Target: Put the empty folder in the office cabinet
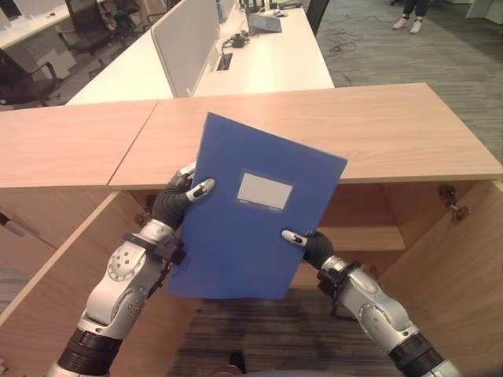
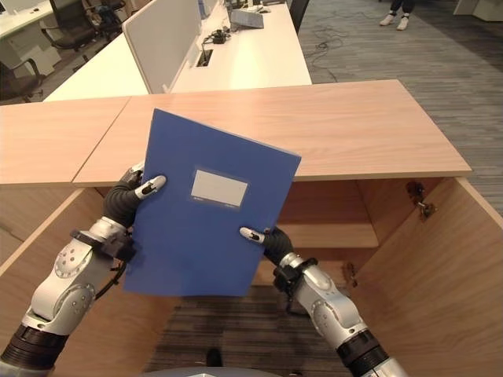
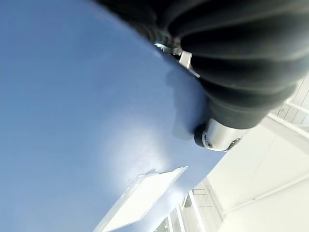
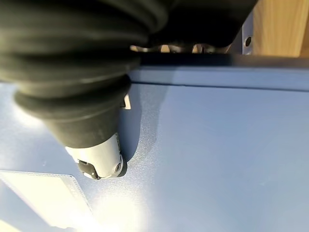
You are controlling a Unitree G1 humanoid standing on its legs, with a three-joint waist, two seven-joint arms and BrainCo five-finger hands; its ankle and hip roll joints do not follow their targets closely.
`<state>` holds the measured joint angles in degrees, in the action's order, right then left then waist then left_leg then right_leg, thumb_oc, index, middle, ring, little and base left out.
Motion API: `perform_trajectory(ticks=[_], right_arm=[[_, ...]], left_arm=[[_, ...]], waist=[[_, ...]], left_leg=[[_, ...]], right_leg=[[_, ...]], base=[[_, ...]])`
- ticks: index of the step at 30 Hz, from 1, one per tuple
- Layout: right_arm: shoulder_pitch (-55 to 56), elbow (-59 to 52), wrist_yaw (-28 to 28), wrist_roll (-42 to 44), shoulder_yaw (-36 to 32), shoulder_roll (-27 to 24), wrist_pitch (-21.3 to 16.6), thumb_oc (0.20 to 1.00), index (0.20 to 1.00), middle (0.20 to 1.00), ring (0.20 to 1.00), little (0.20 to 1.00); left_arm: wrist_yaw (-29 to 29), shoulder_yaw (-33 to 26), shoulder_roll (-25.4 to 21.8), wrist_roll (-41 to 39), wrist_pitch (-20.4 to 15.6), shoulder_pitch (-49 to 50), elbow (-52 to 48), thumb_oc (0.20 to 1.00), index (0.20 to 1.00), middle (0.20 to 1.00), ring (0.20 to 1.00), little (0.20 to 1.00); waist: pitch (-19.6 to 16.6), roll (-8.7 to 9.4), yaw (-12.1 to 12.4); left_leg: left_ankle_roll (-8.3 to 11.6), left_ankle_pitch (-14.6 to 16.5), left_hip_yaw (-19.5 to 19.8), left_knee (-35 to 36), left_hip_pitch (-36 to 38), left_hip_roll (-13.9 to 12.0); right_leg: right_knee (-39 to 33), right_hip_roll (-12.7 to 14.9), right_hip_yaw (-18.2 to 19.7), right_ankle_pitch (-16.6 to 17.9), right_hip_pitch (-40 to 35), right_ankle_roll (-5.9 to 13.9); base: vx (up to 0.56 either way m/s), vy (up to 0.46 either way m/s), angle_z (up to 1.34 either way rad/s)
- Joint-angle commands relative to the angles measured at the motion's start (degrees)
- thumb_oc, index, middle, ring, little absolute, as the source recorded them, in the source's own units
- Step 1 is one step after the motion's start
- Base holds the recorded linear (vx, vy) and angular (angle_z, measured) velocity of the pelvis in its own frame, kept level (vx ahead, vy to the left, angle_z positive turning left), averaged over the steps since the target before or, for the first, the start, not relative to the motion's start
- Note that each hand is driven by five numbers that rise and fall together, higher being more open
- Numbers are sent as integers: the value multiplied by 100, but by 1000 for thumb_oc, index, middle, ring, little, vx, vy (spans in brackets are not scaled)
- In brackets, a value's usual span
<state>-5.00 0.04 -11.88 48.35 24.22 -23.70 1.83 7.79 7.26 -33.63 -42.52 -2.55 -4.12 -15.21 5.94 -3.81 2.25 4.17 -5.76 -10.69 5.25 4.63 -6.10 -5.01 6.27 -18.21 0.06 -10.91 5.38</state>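
A blue folder (image 1: 251, 228) with a pale label pocket stands tilted in the air before the open wooden cabinet (image 1: 369, 236). My left hand (image 1: 177, 203) pinches its left edge, thumb on the front cover and fingers behind. My right hand (image 1: 313, 245) pinches its right edge lower down, thumb tip on the front. In the left wrist view the thumb (image 3: 217, 137) presses the blue cover (image 3: 82, 121). In the right wrist view the thumb (image 4: 99, 162) lies on the cover (image 4: 217, 159) as well.
The cabinet top (image 1: 377, 129) runs across at mid view, with a shelf (image 1: 365, 236) inside below it. Open doors flank the opening at left (image 1: 47, 298) and right (image 1: 464, 267). White desks (image 1: 267, 63) and office chairs (image 1: 23, 78) stand beyond. A person's feet (image 1: 407, 23) show far back.
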Motion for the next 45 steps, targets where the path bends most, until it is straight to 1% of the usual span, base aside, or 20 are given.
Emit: perform_trajectory(ticks=[1,7,8,9,10,12,14,15,16,20,21,22,24,25,29,34,36,37,39,45], right_arm=[[-796,-674,-305,79,286,469,-163,200,200,200,200,200],[-735,-680,-413,-53,171,288,-158,200,200,200,200,200],[-699,-723,-453,-141,119,222,-156,200,200,200,200,200],[-666,-781,-512,-294,42,120,-171,200,200,200,200,200],[-585,-887,-549,-460,-76,2,-185,200,200,200,200,200],[-506,-956,-578,-603,-237,-103,-217,200,200,200,200,200],[-165,-1048,-663,-911,-673,-314,-265,200,200,200,200,200],[-147,-1060,-665,-915,-673,-317,-261,200,200,200,200,200],[88,-1144,-719,-1134,-1013,-431,-321,200,200,200,200,200],[517,-1226,-800,-1456,-1557,-522,-381,200,200,200,200,200],[731,-1171,-799,-1620,-1795,-530,-417,200,200,200,200,200],[739,-1175,-802,-1623,-1797,-527,-418,200,200,200,200,200],[980,-1111,-857,-1868,-2045,-572,-438,200,200,200,200,200],[985,-1111,-858,-1873,-2041,-571,-440,200,200,200,200,200],[1317,-956,-954,-2390,-2322,-680,-412,200,200,200,200,200],[1442,-557,-958,-2696,-2275,-670,-371,200,200,200,200,200],[1500,-263,-988,-2826,-2173,-611,-302,200,200,200,200,200],[1493,-247,-988,-2829,-2169,-612,-312,200,200,200,200,200],[1438,418,-886,-2895,-1934,-455,-269,200,200,200,200,200],[1276,1450,-731,-3263,-1547,-240,-251,200,200,200,200,200]], left_arm=[[347,425,-28,-142,-240,-537,-199,200,200,200,200,200],[406,252,-66,-117,-272,-409,-226,200,200,200,200,200],[438,188,-72,-118,-277,-346,-252,322,322,322,322,322],[465,101,-90,-114,-287,-282,-267,583,583,583,583,583],[506,-12,-81,-115,-287,-176,-300,1000,1000,1000,1000,1000],[531,-146,-59,-117,-299,-55,-315,1000,1000,1000,1000,1000],[642,-539,3,-117,-321,287,-409,1000,1000,1000,1000,1000],[643,-545,6,-118,-314,308,-425,1000,1000,1000,1000,1000],[733,-893,47,-139,-344,571,-540,1000,1000,1000,1000,1000],[880,-1516,174,-200,-388,1106,-720,1000,1000,1000,1000,1000],[923,-1798,196,-203,-414,1318,-698,1000,1000,1000,1000,1000],[927,-1796,193,-205,-416,1322,-698,1000,1000,1000,1000,1000],[1019,-2203,239,-191,-405,1688,-765,1000,1000,1000,1000,1000],[1023,-2208,242,-192,-404,1699,-771,1000,1000,1000,1000,1000],[1139,-2658,295,-61,-399,2073,-723,1000,1000,1000,1000,1000],[1199,-2623,320,113,-313,2343,-547,1000,1000,1000,1000,1000],[1275,-2486,376,179,-189,2513,-249,1000,1000,1000,1000,1000],[1282,-2481,373,179,-199,2505,-231,1000,1000,1000,1000,1000],[1273,-2242,415,409,-153,2526,201,1000,1000,1000,1000,1000],[1269,-1671,583,878,-98,2311,1462,1000,1000,1000,1000,1000]], waist=[[-61,340,-26],[-61,349,-7],[-63,350,-3],[-63,356,8],[-67,355,12],[-64,363,19],[-54,361,26],[-64,358,23],[-55,364,47],[-57,357,74],[-47,341,92],[-52,343,91],[-37,330,136],[-43,329,132],[-27,322,188],[-5,314,219],[20,321,237],[16,320,234],[40,315,241],[55,326,245]], left_leg=[[239,580,145,-25,429,-129],[236,581,161,-25,421,-119],[236,581,162,-25,419,-120],[237,578,167,-25,412,-119],[238,578,177,-25,406,-119],[236,578,184,-25,401,-117],[231,585,209,-25,386,-105],[231,586,210,-25,385,-105],[229,588,225,-25,370,-100],[220,597,259,-25,331,-90],[215,593,284,-25,304,-83],[215,593,287,-25,303,-82],[213,600,316,-25,281,-74],[213,601,317,-25,281,-74],[208,604,370,-25,250,-62],[209,591,405,-25,226,-53],[207,574,427,-25,201,-47],[207,574,430,-25,198,-47],[204,556,449,-25,177,-40],[204,532,484,-25,133,-37]], right_leg=[[21,368,516,-83,-121,322],[20,369,509,-82,-119,326],[19,371,502,-83,-117,328],[19,371,496,-86,-116,329],[19,373,490,-90,-120,333],[16,370,483,-94,-122,334],[16,374,470,-100,-116,339],[17,374,468,-101,-116,339],[11,378,451,-103,-110,346],[3,379,427,-117,-103,346],[4,377,414,-116,-89,347],[3,378,412,-116,-89,347],[2,387,385,-122,-87,345],[2,386,384,-123,-87,345],[1,389,338,-143,-111,339],[1,386,291,-150,-118,334],[1,381,271,-147,-114,331],[1,381,268,-148,-113,331],[1,384,257,-135,-100,327],[5,384,239,-117,-66,328]], base=[[0,0,0],[0,0,0],[0,0,0],[0,0,0],[0,0,0],[0,0,0],[0,0,0],[0,0,0],[0,0,0],[0,0,0],[0,0,0],[0,0,0],[0,0,0],[-3,13,4],[-1,9,4],[-8,8,12],[-7,0,2],[0,0,0],[0,0,0],[0,0,0]])
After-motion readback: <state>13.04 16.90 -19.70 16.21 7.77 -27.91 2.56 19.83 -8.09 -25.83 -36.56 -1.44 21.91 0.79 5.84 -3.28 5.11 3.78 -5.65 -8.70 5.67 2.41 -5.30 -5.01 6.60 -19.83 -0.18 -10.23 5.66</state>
